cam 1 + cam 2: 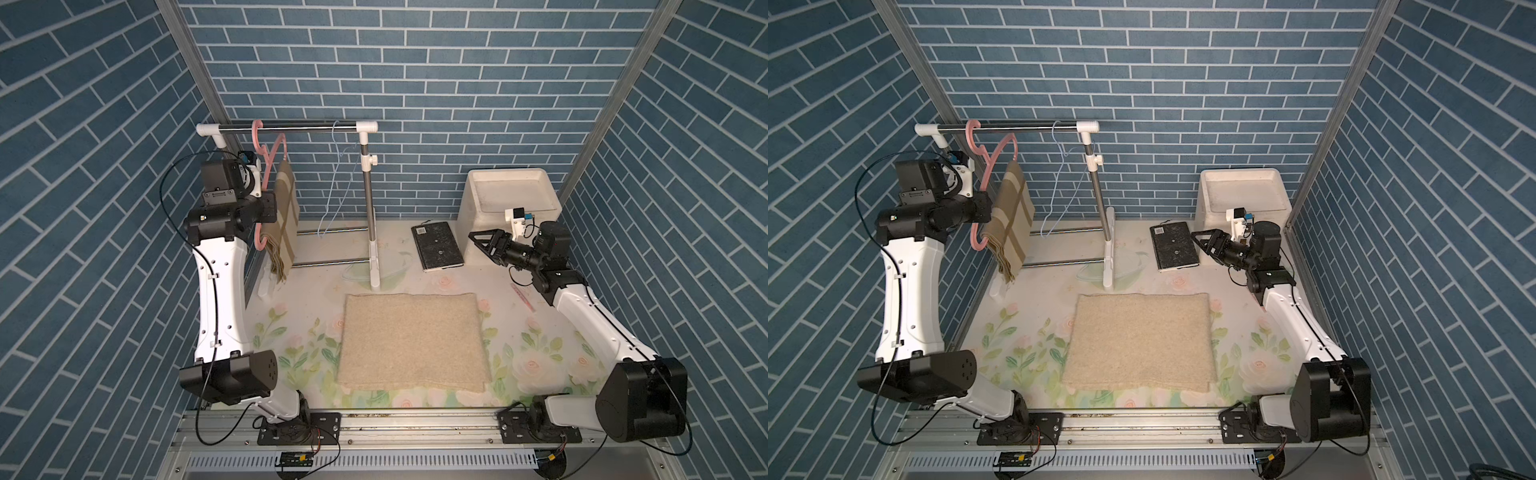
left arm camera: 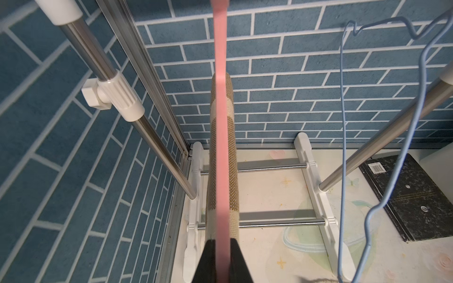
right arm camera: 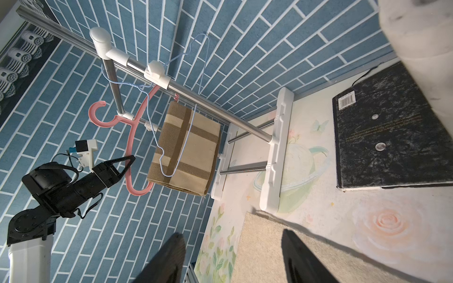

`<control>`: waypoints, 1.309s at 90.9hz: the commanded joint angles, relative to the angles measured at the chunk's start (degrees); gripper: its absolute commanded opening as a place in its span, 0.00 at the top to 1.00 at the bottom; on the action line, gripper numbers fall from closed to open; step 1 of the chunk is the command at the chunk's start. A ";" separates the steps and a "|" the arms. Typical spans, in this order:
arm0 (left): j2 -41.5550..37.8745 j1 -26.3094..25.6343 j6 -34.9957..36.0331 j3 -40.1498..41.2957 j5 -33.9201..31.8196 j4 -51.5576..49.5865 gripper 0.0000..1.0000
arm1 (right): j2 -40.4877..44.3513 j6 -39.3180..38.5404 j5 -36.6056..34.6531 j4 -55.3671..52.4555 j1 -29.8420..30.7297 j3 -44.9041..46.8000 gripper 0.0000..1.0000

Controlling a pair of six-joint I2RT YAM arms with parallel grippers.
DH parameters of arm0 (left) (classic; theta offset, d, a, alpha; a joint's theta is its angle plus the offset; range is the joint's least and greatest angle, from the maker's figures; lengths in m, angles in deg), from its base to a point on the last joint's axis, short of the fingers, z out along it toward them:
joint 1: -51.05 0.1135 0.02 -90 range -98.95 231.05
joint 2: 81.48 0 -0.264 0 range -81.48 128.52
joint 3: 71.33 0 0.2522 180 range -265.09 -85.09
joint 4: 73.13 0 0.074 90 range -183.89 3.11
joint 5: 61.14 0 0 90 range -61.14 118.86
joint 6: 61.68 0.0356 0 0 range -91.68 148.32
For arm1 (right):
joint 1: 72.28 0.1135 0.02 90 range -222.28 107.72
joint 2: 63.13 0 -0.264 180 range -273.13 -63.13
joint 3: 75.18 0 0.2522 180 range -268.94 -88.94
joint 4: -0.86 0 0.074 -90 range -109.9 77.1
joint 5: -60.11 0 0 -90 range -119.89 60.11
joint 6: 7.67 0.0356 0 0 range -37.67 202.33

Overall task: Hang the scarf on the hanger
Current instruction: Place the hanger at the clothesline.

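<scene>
The left gripper [image 2: 222, 242] is pressed together on one sloping arm of the pink plastic clothes hanger [image 2: 221, 73], whose strip runs straight out between the two black fingers in the left wrist view; over that hanger's crossbar, just beyond the grip, hangs the folded tan and cream checked knitted scarf [image 3: 188, 144], clear of the table; in both top views the hanger's hook only overlaps the steel rail of the white-footed clothes rack [image 1: 299, 129], near its left end, but it is still off the rail and the gripper carries the weight; further along the same rail hangs a thin pale blue wire hanger [image 1: 341, 178], empty; the right gripper [image 1: 484, 243] is spread with nothing between its jaws, well apart from the rack, near the black speckled notebook [image 1: 436, 245] and in front of the white square tub [image 1: 511, 195]; a beige fleecy rectangular mat [image 1: 411, 340] lies flat on the floral table [image 1: 291, 345]; as I judge it, the task is nearly done: the scarf is on the hanger but the hanger is not yet hooked on the rack; what seems left is for the left gripper to bring the hook onto the rail, then let go and draw back without swinging the hanger or dragging the scarf off
</scene>
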 commanded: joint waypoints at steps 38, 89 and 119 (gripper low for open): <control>7.94 5.02 -0.41 -9.29 9.24 6.82 1.00 | 0.29 -1.94 -1.37 -1.71 -0.29 0.17 0.33; 1.36 6.97 -2.47 1.25 5.54 9.50 0.51 | 0.46 -5.86 -3.38 -6.75 -0.29 -1.80 0.32; -21.09 6.62 -10.56 23.39 10.55 20.53 0.34 | -0.05 -10.73 -5.23 -11.11 -0.34 -2.92 0.32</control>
